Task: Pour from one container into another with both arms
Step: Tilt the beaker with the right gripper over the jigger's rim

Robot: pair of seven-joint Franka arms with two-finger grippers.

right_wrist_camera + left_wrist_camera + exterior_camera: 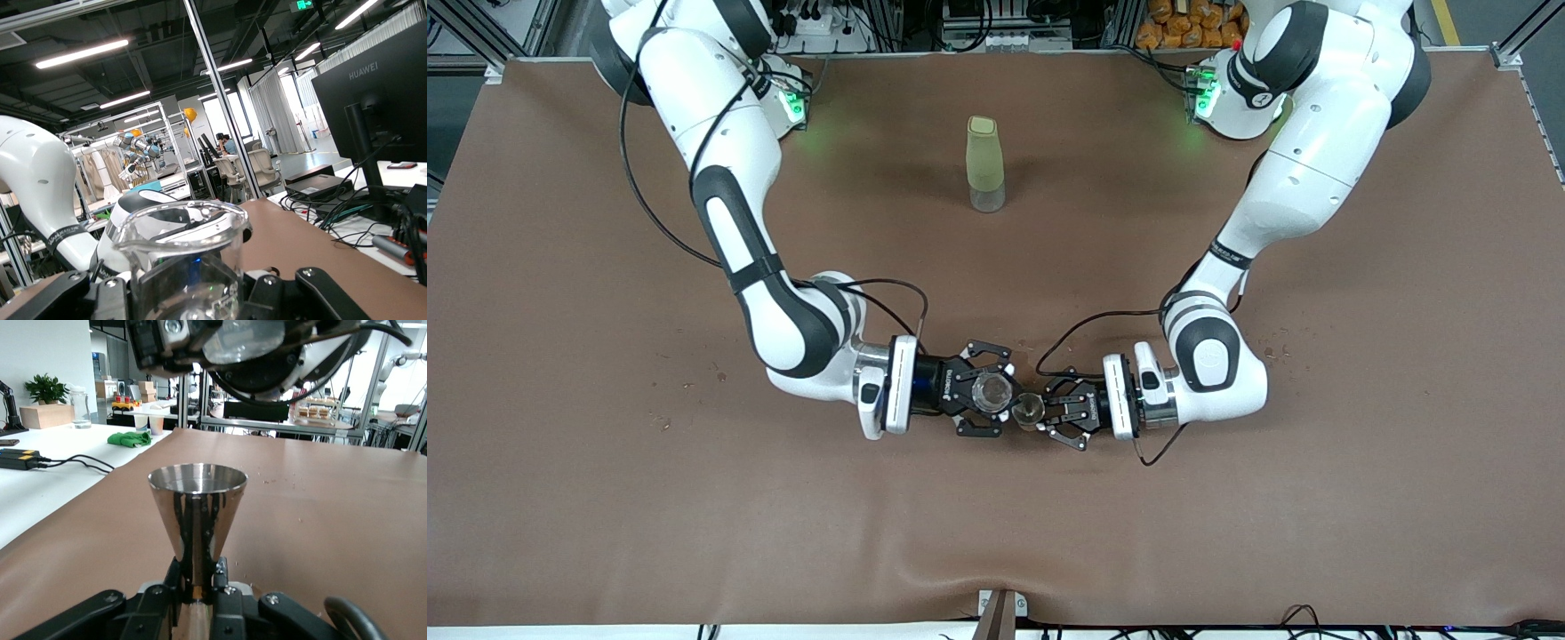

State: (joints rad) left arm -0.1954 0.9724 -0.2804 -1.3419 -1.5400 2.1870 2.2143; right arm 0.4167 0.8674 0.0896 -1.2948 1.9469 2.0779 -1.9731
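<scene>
Reaching in from the right arm's end of the surface (605,498), the right gripper (989,393) is held high over the brown mat with its fingers pinching the clear cup (992,392) — the cup is sitting upright with its round mouth facing up. In the right wrist view the clear cup (183,263) is filling the foreground between the black fingers (110,300), its rim looking level.

Just beside it, toward the left arm's end, the left gripper (1040,412) is facing the right one, its fingers pressing on the waist of the metal jigger (1029,410). The jigger is standing upright too, rim almost touching the cup's side in the front view. In the left wrist view the metal jigger (197,520) is rising as a shiny cone from the fingers (220,577), with the right gripper and cup showing higher up in that picture.

Both containers are being held over the part of the surface nearer the front camera. A pale-green bottle (984,164) is standing upright well apart from them — farther from the camera, between the two arm bases.
</scene>
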